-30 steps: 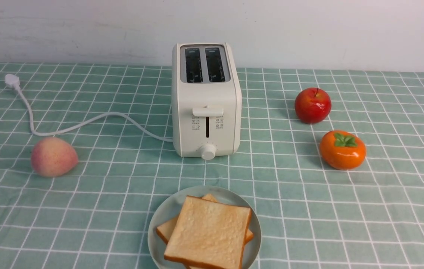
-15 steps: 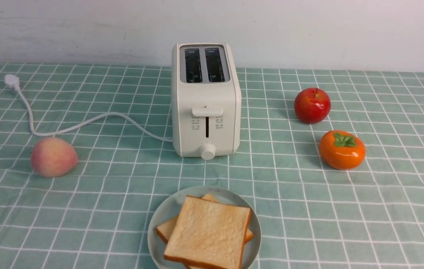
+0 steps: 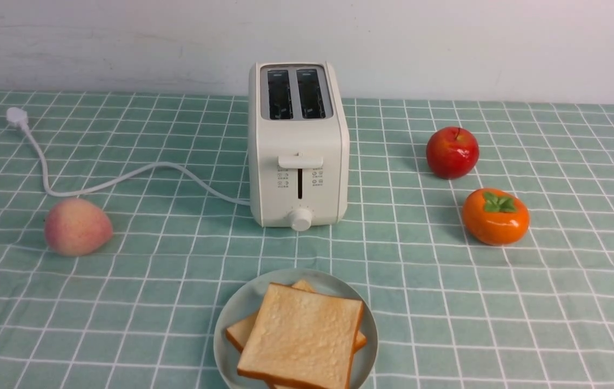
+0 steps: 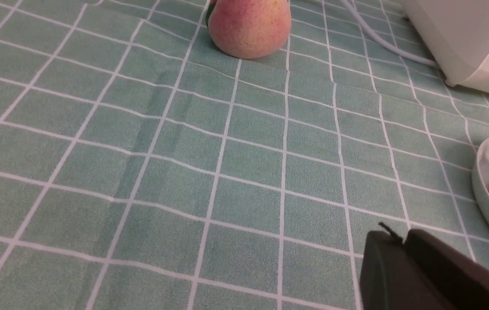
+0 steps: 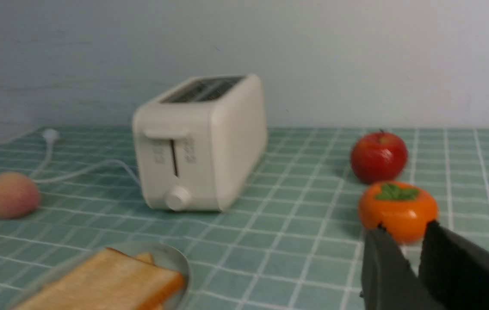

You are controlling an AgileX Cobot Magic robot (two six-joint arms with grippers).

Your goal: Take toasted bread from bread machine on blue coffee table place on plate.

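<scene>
Two slices of toasted bread lie stacked on the pale blue-green plate at the front of the blue coffee table. The cream bread machine stands behind the plate, and both its slots look empty. Neither gripper shows in the front view. In the left wrist view my left gripper is shut and empty, low over the cloth beside the plate's rim. In the right wrist view my right gripper is slightly open and empty, off to the side of the plate and toast.
A peach lies left of the bread machine, near its white cord and plug. A red apple and an orange persimmon sit to the right. A white wall runs behind the table.
</scene>
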